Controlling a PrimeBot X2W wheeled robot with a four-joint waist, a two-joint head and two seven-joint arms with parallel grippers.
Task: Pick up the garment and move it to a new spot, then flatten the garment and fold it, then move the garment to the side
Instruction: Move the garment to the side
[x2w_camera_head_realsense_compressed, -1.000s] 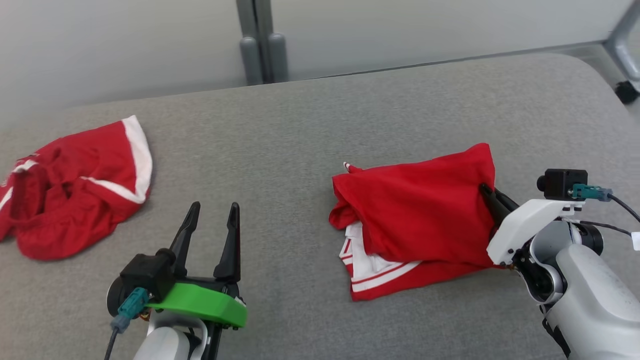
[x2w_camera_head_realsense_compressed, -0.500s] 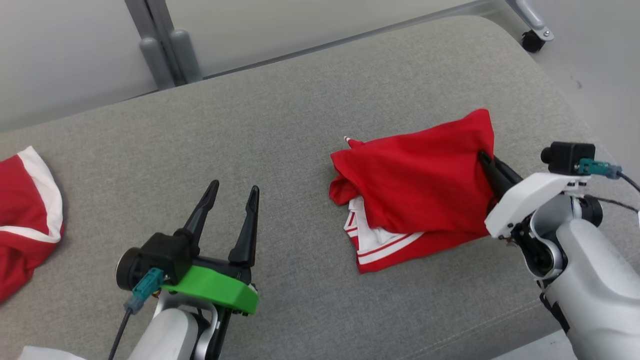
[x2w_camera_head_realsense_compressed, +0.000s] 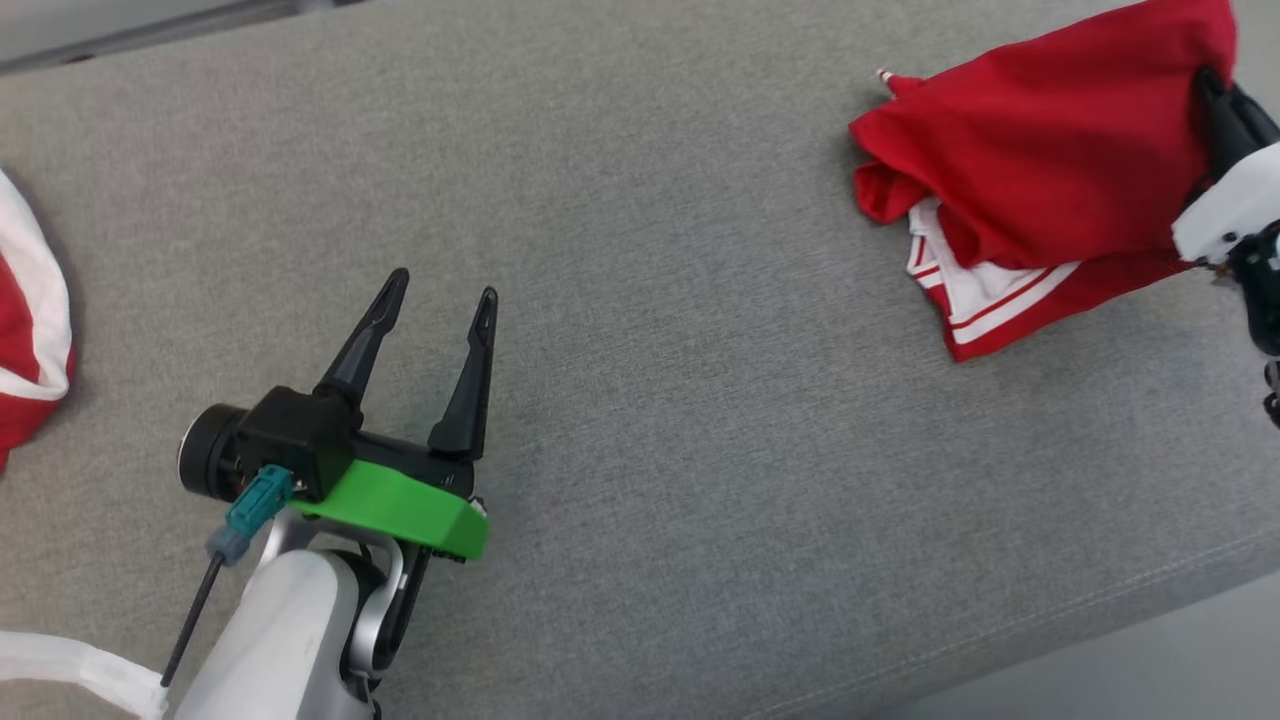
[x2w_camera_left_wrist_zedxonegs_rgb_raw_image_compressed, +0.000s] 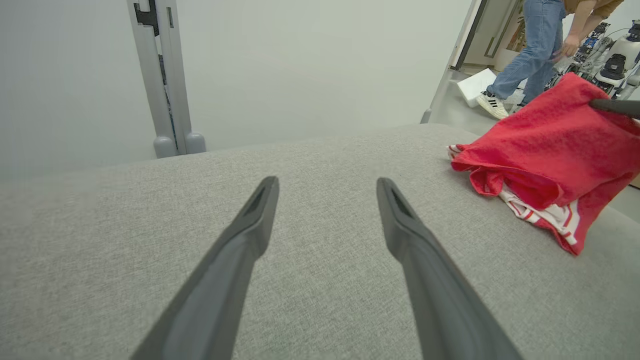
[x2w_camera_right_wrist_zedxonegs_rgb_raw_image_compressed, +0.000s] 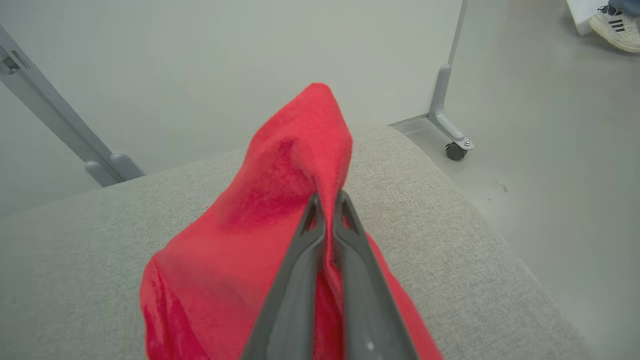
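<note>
- Nearest me, at the left, my left gripper hangs over the bare cushion. Its two dark fingers are spread wide with nothing between them, and a green collar sits behind them.
- The cushion is grey woven fabric, with a seam running along its near right edge.
- At the far left edge of the head view, a second garment, red with a white band, lies on the cushion. It is cut off by the frame and sits well apart from the left gripper.
- Farther off, to the right, the garment lies bunched on the cushion. It is red, and a white part with red stripes peeks out on its near side from under a red fold.
- My right gripper is at the garment's right edge, its fingers pinched narrow on a fold of red cloth.
- From the right wrist, that cloth rises in a peak just past the fingertips. The held edge is lifted while the left part rests on the cushion.
- Beyond the cushion stands a pale wall with a grey post. Off the cushion's far right corner, a frame leg ends in a caster on the floor.
- Farthest, at the right, a person in jeans and white shoes is on the floor.
</note>
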